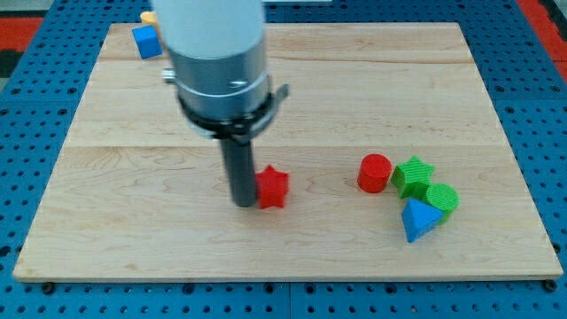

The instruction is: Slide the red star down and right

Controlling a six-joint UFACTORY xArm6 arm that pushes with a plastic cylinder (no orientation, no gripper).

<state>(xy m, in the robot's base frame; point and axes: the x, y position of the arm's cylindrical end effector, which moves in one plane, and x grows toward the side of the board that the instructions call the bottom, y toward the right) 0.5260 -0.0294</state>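
Nearest the view's bottom, the blue triangle block (418, 220) is sitting well right of the red star (272, 187), which my tip (244, 203) (a bare rod, no jaws) is touching on its left, so I am judging an upper-left contact better.

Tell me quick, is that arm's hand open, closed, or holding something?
No hand: the arm ends in a rod. My tip holds nothing and sits against the left side of the red star.
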